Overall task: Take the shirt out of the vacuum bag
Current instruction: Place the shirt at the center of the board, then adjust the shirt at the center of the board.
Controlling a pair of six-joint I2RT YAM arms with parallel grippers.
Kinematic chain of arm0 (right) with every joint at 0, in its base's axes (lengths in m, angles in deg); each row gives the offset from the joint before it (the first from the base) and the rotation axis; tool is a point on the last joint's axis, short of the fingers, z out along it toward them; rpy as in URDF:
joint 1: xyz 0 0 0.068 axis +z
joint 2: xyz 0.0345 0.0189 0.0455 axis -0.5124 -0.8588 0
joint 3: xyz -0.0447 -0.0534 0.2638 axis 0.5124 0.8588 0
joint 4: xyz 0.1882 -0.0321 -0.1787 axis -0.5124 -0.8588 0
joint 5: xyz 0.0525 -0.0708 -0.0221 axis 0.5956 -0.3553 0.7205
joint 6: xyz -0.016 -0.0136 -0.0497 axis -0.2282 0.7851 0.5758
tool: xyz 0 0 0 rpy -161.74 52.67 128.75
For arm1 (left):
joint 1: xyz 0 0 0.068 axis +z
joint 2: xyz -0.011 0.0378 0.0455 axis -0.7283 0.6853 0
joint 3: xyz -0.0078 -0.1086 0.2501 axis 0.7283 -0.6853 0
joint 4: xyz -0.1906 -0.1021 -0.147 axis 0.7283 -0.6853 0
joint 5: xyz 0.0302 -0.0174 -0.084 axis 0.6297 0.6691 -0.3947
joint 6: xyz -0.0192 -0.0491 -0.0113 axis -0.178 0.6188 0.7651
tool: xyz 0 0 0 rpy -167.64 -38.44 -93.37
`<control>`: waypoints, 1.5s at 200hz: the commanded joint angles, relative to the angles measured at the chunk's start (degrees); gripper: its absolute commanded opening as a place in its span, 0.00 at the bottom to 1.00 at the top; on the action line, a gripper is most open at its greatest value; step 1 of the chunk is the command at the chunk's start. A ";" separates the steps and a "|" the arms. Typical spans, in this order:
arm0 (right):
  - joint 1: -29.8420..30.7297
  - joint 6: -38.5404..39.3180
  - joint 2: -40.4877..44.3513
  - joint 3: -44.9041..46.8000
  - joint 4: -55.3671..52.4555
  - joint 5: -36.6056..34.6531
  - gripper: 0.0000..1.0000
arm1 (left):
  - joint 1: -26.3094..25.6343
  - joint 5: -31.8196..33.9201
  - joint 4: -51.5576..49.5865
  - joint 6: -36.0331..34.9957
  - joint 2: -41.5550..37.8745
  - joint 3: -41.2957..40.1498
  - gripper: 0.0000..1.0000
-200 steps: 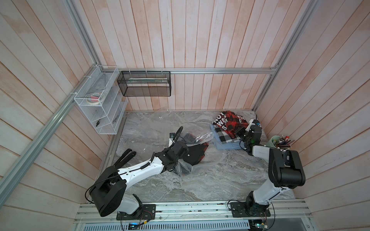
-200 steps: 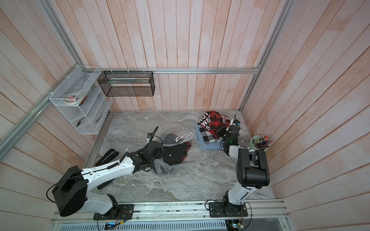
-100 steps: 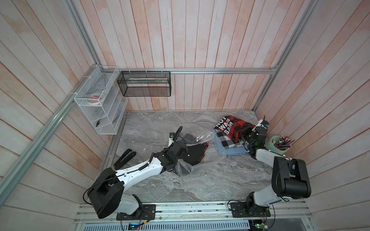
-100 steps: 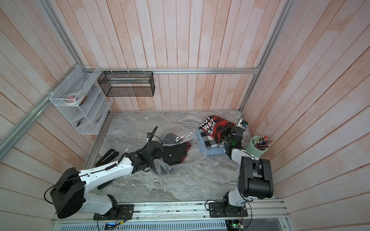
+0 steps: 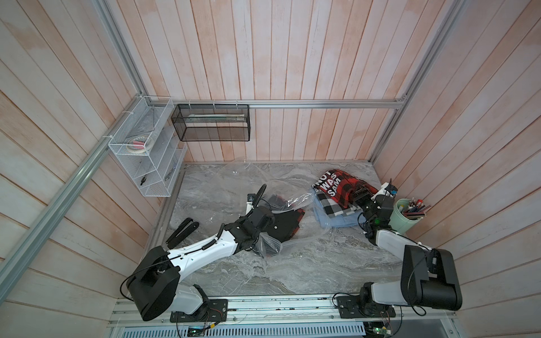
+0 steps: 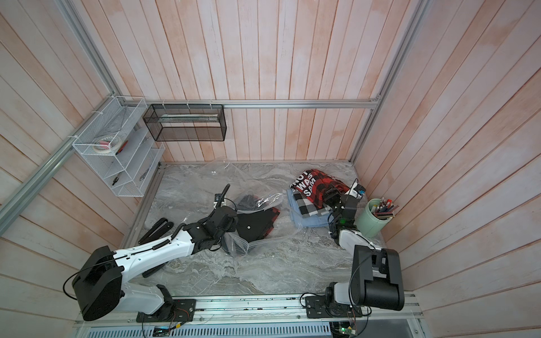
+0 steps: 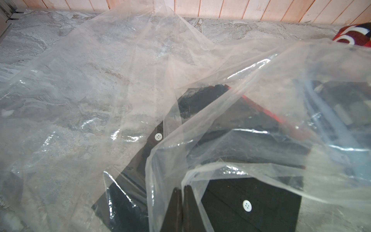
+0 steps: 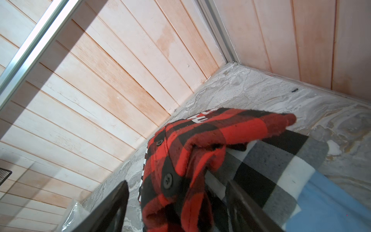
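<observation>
The vacuum bag (image 5: 288, 200) (image 6: 260, 199) is clear crinkled plastic spread over the table's middle and back. My left gripper (image 5: 266, 224) (image 7: 182, 187) is shut on a fold of it. A black shirt with white buttons (image 7: 261, 200) (image 5: 285, 224) lies under the bag's folds beside that gripper. A red-and-black plaid shirt (image 5: 336, 183) (image 6: 313, 181) (image 8: 200, 136) rests outside the bag on a pile at the right. My right gripper (image 5: 358, 196) (image 8: 177, 181) stands open, with one end of the red shirt loose between its fingers.
Under the red shirt lie a black-and-white plaid garment (image 5: 330, 204) and a blue one (image 5: 339, 219). A green cup of pens (image 5: 405, 216) stands by the right wall. A black tool (image 5: 183, 229) lies at the left. A white wire shelf (image 5: 146, 158) and black mesh basket (image 5: 210, 123) hang on the walls.
My right gripper pulled the red shirt a little toward the right wall, then its jaws opened. The left arm and the bag have stayed put.
</observation>
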 commanded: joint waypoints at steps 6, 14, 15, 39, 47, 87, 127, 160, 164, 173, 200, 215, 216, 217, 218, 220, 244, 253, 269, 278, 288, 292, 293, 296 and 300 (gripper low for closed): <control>0.63 0.82 -1.40 1.94 2.89 -0.07 0.80 | 0.33 0.26 -0.46 0.59 -0.86 -0.32 0.00; 0.86 1.16 -2.04 2.29 3.23 -0.08 0.80 | 0.27 0.34 -0.38 0.59 -0.90 -0.41 0.00; 0.96 1.18 -2.15 2.29 3.35 -0.12 0.80 | 0.31 0.35 -0.38 0.57 -0.87 -0.41 0.00; 1.79 2.61 -4.27 1.71 4.30 -0.74 0.80 | 0.33 0.35 -0.12 0.72 -0.86 -0.67 0.00; 2.04 2.91 -4.85 1.17 4.08 -0.74 0.80 | 0.34 0.37 -0.07 0.80 -0.83 -0.83 0.00; 4.61 6.76 -7.69 -1.98 3.57 -2.77 0.80 | 0.35 0.96 0.31 0.63 -0.74 -1.27 0.00; 5.12 7.69 -11.50 -3.80 3.77 -2.58 0.80 | 0.34 1.34 0.53 0.72 -0.84 -1.81 0.00; 7.10 10.70 -11.94 -3.86 3.28 -5.34 0.80 | 0.34 1.41 0.72 0.81 -1.06 -2.34 0.00; 7.47 11.02 -12.18 -4.00 2.96 -5.98 0.79 | 0.34 1.38 0.78 0.81 -0.97 -2.39 0.00; 7.79 11.34 -12.97 -4.63 2.50 -5.73 0.79 | 0.34 1.41 0.90 0.96 -0.84 -2.43 0.00; 8.49 11.14 -14.15 -6.17 1.05 -6.41 0.72 | 0.34 1.02 0.77 1.24 -0.31 -2.09 0.00; 8.59 11.14 -14.58 -6.98 0.08 -6.58 0.58 | 0.34 1.22 0.77 1.27 -0.49 -2.38 0.00; 8.56 11.14 -14.62 -7.05 0.01 -6.58 0.57 | 0.34 1.27 0.77 1.30 -0.53 -2.40 0.00; 8.54 11.13 -14.63 -7.08 -0.06 -6.58 0.56 | 0.34 1.30 0.76 1.27 -0.55 -2.42 0.00; 8.54 11.13 -14.64 -7.14 -0.15 -6.62 0.54 | 0.34 1.31 0.76 1.26 -0.56 -2.42 0.00; 8.53 11.07 -14.65 -7.29 -0.27 -6.66 0.52 | 0.36 1.36 0.76 1.29 -0.57 -2.49 0.00; 8.36 10.07 -14.74 -7.74 -1.69 -7.10 0.21 | 0.34 1.39 0.79 1.33 -0.79 -2.95 0.00; 8.18 9.41 -14.41 -7.96 -2.02 -6.72 0.14 | 0.31 1.47 0.73 1.41 -0.75 -3.03 0.00; 7.63 7.89 -13.70 -8.23 -2.31 -5.21 0.05 | 0.36 1.55 0.52 1.27 -0.84 -2.96 0.00; 7.20 6.92 -13.06 -8.34 -2.51 -4.18 0.02 | 0.33 1.66 0.41 1.16 -0.94 -2.87 0.00; 6.72 5.95 -12.43 -8.54 -2.56 -3.34 0.00 | 0.42 1.76 0.24 1.07 -1.06 -2.87 0.00; 6.50 5.72 -12.16 -8.60 -2.57 -3.00 0.00 | 0.42 1.80 0.30 1.07 -1.12 -2.93 0.00; 6.50 5.66 -12.13 -8.60 -2.59 -2.90 0.00 | 0.42 1.78 0.31 1.07 -1.11 -2.94 0.00; 6.33 5.53 -11.92 -8.72 -2.60 -2.70 0.00 | 0.42 1.67 0.24 1.07 -1.22 -2.95 0.00; 6.25 5.43 -11.67 -8.78 -2.65 -2.57 0.00 | 0.42 1.71 0.24 1.14 -1.28 -2.95 0.00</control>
